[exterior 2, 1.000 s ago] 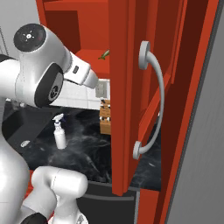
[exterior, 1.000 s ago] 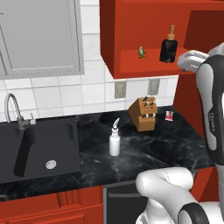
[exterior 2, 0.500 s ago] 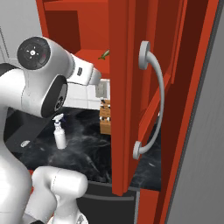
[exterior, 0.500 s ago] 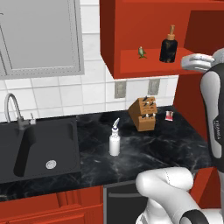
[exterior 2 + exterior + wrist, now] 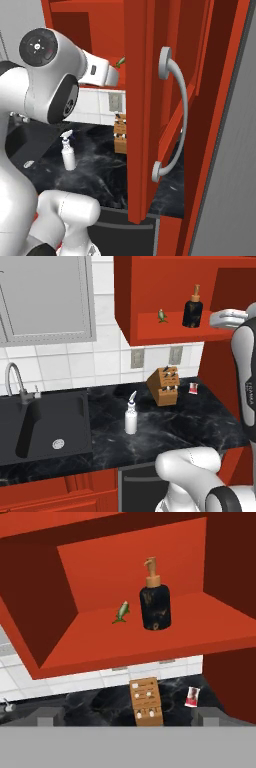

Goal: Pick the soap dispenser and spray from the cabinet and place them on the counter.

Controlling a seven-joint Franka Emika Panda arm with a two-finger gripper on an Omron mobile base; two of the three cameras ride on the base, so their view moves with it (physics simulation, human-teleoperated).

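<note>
my claw [image 5: 128, 718] is spread wide and pinches nothing, its two grey tips rising far apart at the bottom of the hand view, out in front of the open cabinet [image 5: 100, 577] and short of its shelf. the soap dispenser [image 5: 154, 604] stands upright on that red shelf, a squat dark bottle with a tan pump top, and just beside it to the left lies a small green figure [image 5: 121, 613], apart from the bottle. from the left base view the soap dispenser [image 5: 192, 308] sits on the shelf of the cabinet [image 5: 160, 286] with my white hand just to its right, level with it and not touching. the spray [image 5: 131, 414] already stands upright on the counter [image 5: 190, 423], between the sink [image 5: 45, 426] and the knife block [image 5: 163, 386], well apart from both; a small red and white packet [image 5: 193, 388] lies near the block by the wall. in the right base view the cabinet's open door [image 5: 150, 100] with its curved silver handle [image 5: 172, 115] stands close in front, and the spray [image 5: 68, 152] shows on the counter [image 5: 105, 170] beyond my arm
</note>
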